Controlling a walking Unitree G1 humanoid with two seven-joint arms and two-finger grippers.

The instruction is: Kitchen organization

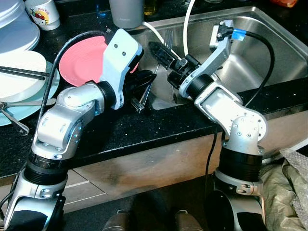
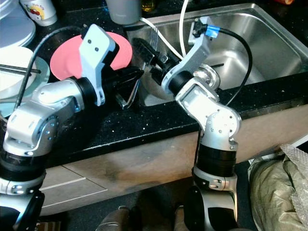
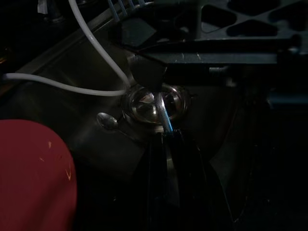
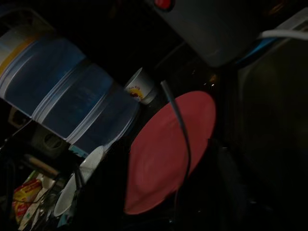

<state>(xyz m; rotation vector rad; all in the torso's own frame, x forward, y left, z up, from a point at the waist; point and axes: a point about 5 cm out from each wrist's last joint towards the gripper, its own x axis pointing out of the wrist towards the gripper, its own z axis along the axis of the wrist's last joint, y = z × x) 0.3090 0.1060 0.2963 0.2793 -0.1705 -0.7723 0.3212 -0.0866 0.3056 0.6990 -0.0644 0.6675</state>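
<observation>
Cutlery is the matter at hand: the left end effector (image 1: 144, 89) pinches a metal utensil (image 1: 147, 94) at the sink's (image 1: 269, 53) left rim, its long axis running from the black desk (image 1: 144, 130) edge out toward the basin, where the left wrist view shows the handle's middle over the drain (image 3: 154, 106). The right end effector (image 1: 161, 53) reaches across just beside it, at the fork (image 1: 168, 38) that the left one holds; whether its fingers are spread I cannot tell. A pink plate (image 1: 84, 60) lies behind the left arm. The left arm is nearer; open room lies rightward in the basin, while white hoses (image 1: 185, 24) crowd the back corner.
</observation>
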